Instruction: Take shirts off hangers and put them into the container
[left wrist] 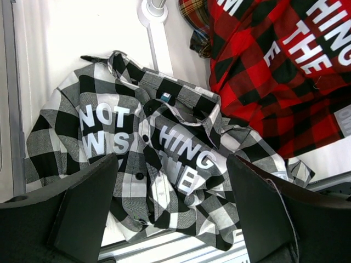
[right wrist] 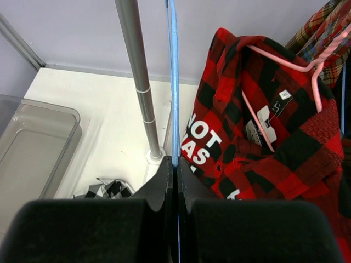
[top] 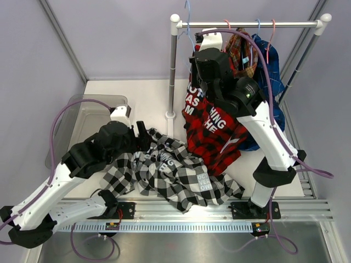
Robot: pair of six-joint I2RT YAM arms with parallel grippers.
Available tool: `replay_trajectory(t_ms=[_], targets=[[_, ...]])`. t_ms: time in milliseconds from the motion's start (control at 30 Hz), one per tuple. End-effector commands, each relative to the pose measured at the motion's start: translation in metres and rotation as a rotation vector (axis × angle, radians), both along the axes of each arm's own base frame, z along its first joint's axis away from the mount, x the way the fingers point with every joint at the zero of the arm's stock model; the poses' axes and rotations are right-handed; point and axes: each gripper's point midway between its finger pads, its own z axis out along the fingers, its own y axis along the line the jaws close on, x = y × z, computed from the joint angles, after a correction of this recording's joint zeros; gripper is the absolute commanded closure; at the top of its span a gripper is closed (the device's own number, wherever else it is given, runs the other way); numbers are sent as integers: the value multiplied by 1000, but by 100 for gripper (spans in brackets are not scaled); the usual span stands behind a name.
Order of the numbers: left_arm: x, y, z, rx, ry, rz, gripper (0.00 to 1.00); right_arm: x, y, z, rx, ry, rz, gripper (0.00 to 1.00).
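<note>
A black-and-white check shirt [top: 164, 170] [left wrist: 159, 159] lies crumpled on the table near the front rail. My left gripper [top: 140, 133] [left wrist: 173, 211] hovers over its collar side, open, with nothing between the fingers. My right gripper [top: 193, 49] [right wrist: 176, 164] is up by the rail, shut on the thin wire of a light blue hanger [top: 188, 22] [right wrist: 174, 76]. A red-and-black check shirt [top: 214, 129] [right wrist: 258, 137] hangs on a pink hanger [right wrist: 285, 66], and its hem reaches the table. Behind my right arm hang a tartan shirt [top: 241, 52] and a blue shirt [top: 272, 74]. The smoky container [top: 82, 118] [right wrist: 33, 137] sits at the left.
The silver rail [top: 247, 24] runs across the back right. Its left post [top: 173, 71] [right wrist: 137, 82] stands on a round foot between the container and the shirts. A metal track [top: 181, 211] lines the near table edge. Grey walls close in the sides.
</note>
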Motion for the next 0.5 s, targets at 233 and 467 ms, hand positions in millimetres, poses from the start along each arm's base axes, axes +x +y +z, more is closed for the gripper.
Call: replay_trajectory(t_ms=[233, 467], targets=[[18, -21, -30, 30, 65, 21, 13, 0, -13, -5, 62, -5, -50, 100], [26, -32, -61, 85, 130, 29, 9, -9, -17, -27, 74, 43, -46, 97]])
